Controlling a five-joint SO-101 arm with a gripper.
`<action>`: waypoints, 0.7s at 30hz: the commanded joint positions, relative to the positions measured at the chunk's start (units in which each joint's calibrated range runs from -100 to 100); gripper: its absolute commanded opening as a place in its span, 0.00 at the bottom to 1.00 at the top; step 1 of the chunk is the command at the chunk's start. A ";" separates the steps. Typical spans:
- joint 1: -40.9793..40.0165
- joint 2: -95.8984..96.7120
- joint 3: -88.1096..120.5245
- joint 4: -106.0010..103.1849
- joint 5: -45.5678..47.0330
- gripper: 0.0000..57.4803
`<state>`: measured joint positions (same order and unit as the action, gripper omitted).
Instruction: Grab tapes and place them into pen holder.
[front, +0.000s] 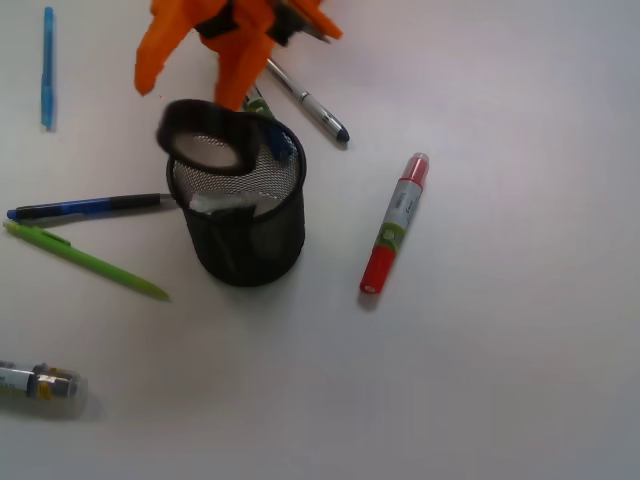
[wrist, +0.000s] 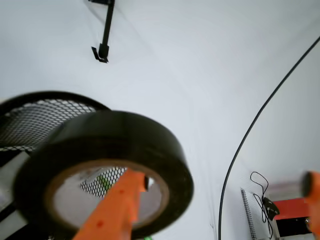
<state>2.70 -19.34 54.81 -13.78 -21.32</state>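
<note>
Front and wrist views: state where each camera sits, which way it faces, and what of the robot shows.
Front: high above the table, looking down on the pen holder, pens and red marker; the orange end effector enters at the top.
Wrist: on the arm, close behind the black tape roll, looking past it; one orange finger passes through the ring.
Shared: the tape roll held at the holder's rim.
</note>
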 joint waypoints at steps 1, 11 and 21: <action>0.03 -2.72 -0.28 -1.44 -0.20 0.78; -1.62 -8.07 4.25 -1.36 -0.20 0.79; -1.77 -15.64 11.23 5.03 -2.59 0.79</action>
<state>0.92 -32.49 68.10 -13.00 -23.61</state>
